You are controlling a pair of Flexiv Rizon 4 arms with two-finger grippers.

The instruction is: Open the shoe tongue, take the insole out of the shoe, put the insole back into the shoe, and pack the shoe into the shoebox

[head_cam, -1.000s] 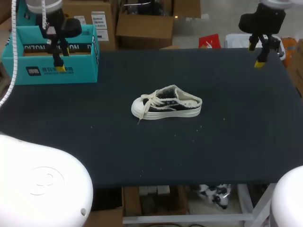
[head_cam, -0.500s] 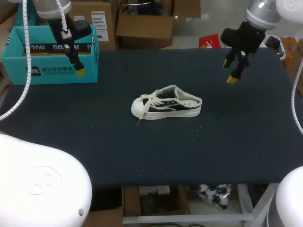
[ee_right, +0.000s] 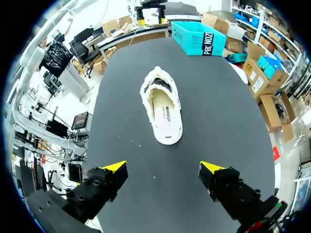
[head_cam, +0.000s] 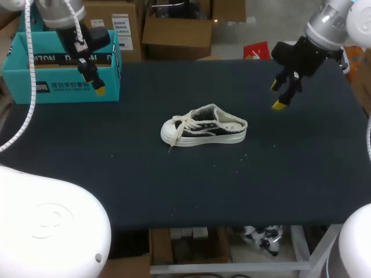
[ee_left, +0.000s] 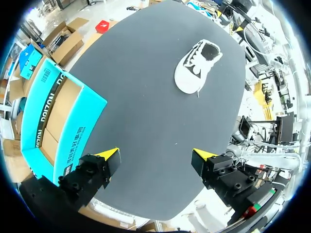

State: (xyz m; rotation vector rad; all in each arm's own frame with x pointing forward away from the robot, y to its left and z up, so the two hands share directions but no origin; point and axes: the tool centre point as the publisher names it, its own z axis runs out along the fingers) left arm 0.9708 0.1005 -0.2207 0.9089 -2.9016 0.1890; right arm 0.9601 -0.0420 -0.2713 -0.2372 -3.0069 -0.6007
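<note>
Dark tabletop (head_cam: 116, 185), shoe (head_cam: 204, 128) lying mid-table, insole (ee_right: 163, 114) in, long axis straight ahead of the right gripper (ee_right: 163, 170), heel end nearest its spread, empty fingers; left gripper (ee_left: 155, 155), likewise spread and empty, hangs farther off by the shoebox (head_cam: 35, 87).

The head view looks down from above and behind on the whole dark matte table (head_cam: 174, 185). Both wrist views sit high over it, facing inward from opposite ends. All three share the white-and-black canvas shoe (head_cam: 203, 128) and the teal cardboard shoebox (head_cam: 58, 87).
</note>
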